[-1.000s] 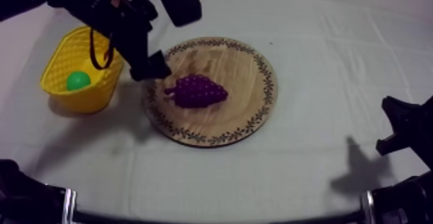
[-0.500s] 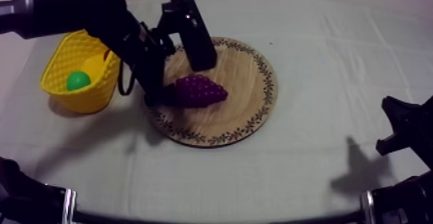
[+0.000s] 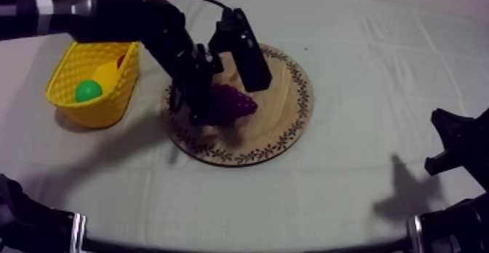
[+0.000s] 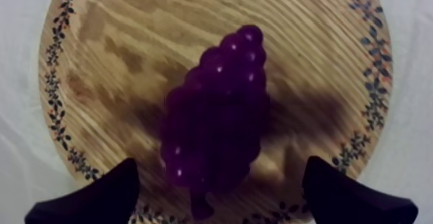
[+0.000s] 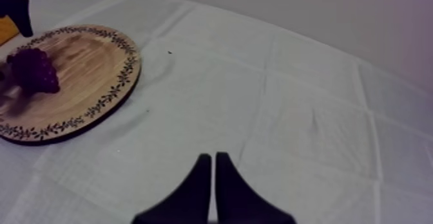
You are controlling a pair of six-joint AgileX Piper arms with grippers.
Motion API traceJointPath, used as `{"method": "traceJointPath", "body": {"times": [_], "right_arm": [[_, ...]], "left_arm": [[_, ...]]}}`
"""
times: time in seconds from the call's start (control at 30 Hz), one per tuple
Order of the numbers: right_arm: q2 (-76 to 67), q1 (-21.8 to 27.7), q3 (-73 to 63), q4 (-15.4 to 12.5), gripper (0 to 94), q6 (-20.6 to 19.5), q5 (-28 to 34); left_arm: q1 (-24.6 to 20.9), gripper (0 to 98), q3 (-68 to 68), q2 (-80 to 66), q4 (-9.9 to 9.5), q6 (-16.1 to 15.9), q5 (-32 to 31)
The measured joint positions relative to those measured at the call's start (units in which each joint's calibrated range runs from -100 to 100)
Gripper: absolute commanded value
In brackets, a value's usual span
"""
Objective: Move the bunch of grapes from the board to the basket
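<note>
Grapes [image 4: 216, 120] lay on the board [image 4: 122, 46], between the wide-spread fingers of the left end effector [image 4: 220, 168]; right end effector [image 5: 214, 157] was narrow, empty.

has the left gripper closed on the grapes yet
No, the left gripper has its fingers wide apart, one at each side of the bunch of grapes lying on the wooden board.

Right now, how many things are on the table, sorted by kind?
wooden board: 1
yellow basket: 1
toy fruit: 2, the bunch of grapes on the board and a green round piece in the basket
Total: 4, not counting a yellowish shape in the basket that I cannot make out.
</note>
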Motion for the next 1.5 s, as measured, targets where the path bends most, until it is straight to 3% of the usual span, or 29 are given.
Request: {"method": "traceJointPath", "body": {"times": [0.5,0.8,1.0,1.1,1.5], "right_arm": [[0.0,0.0,0.0,0.0,0.4,0.0,0.0],[0.0,0.0,0.0,0.0,0.4,0.0,0.0],[0.0,0.0,0.0,0.0,0.4,0.0,0.0],[0.0,0.0,0.0,0.0,0.4,0.0,0.0],[0.0,0.0,0.0,0.0,0.4,0.0,0.0]], "left_arm": [[0.0,90.7,-5.1,9.0,-0.04,0.9,-1.8],[-0.1,69.2,-5.4,10.6,0.27,1.2,-4.4],[-0.3,43.7,-5.3,10.7,0.27,1.0,-4.8],[-0.4,35.4,-5.0,10.3,0.32,0.7,-5.0],[-1.0,29.6,-1.8,2.9,-0.31,1.9,-1.9]]}}
